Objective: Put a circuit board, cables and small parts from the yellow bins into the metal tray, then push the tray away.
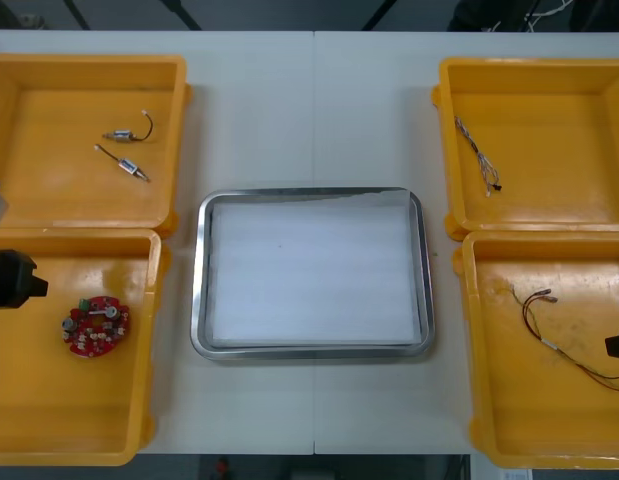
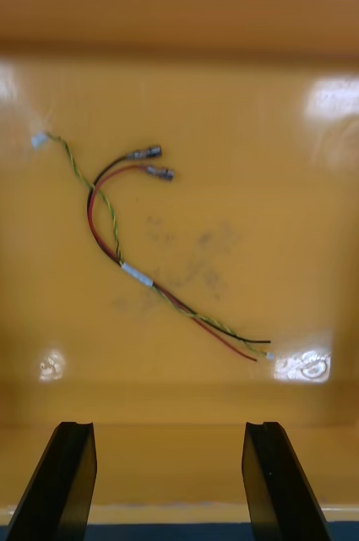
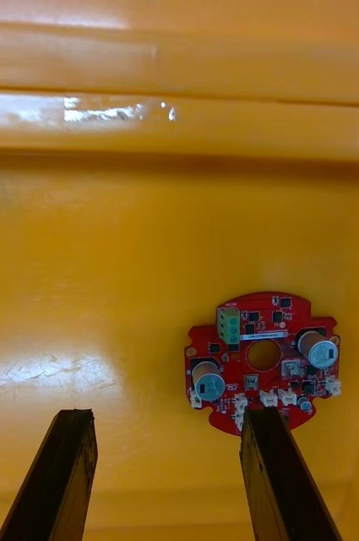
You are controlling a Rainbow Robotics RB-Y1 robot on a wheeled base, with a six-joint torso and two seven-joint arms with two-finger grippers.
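Board (image 1: 95,325) at 4 o'clock of left gripper (image 3: 166,416) in front view; cable (image 1: 554,330) at 9 o'clock of right gripper (image 2: 169,427); both spread wide, empty.

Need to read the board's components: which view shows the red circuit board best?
The left wrist view: the round red circuit board lies close, components distinct, beyond the open fingers of the left gripper. The front view shows it small in the near-left yellow bin. The right wrist view looks at a red and yellow cable.

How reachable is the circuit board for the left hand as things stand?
Probably yes: the left hand hangs open over the yellow bin, and the circuit board lies uncovered just ahead of it.
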